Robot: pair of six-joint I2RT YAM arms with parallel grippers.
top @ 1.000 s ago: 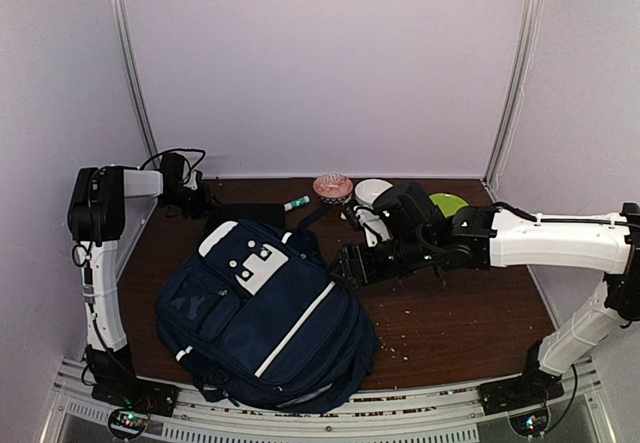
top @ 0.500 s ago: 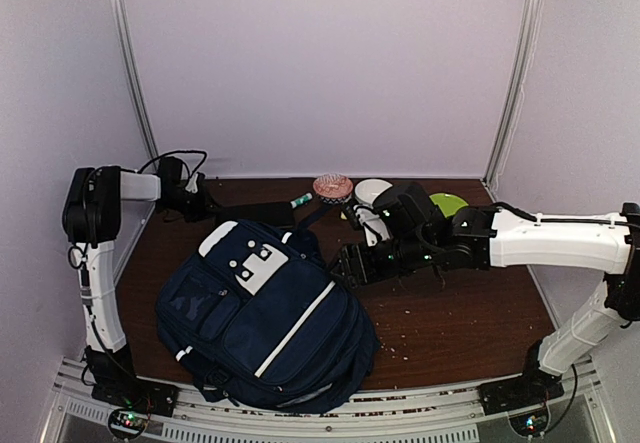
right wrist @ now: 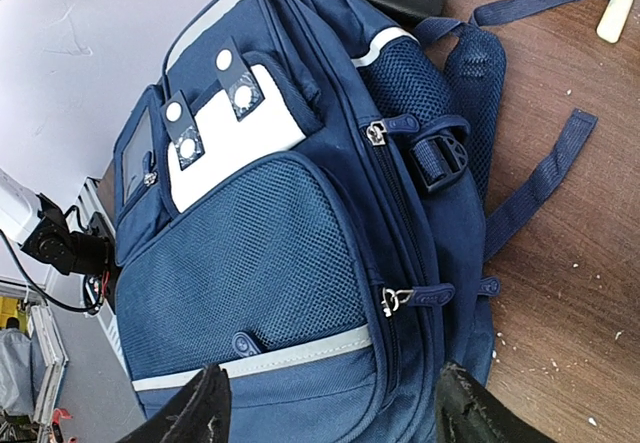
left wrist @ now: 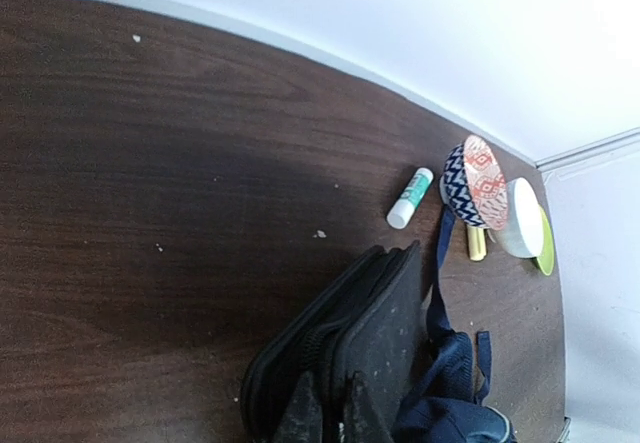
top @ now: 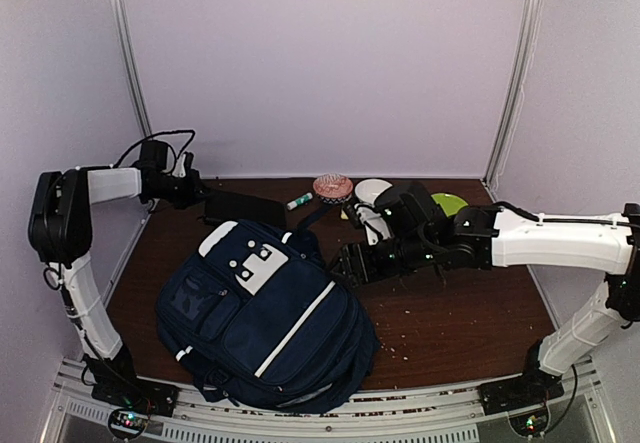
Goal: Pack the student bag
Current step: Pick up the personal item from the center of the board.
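Navy student bag (top: 265, 328) lies flat at the near left of the table (top: 450, 323), zips seemingly closed, nothing visibly packed. Left gripper (left wrist: 328, 418) pinches the edge of the black zip case (left wrist: 370, 333) beyond it. Right gripper (right wrist: 335, 403) hangs wide open and empty beside the bag. Glue stick (left wrist: 410, 198) lies outside.

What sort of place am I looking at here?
Likely a robot test booth: white walls and metal posts box in a wooden table, left arm and right arm bolted at its near edge, a student bag lying on it.
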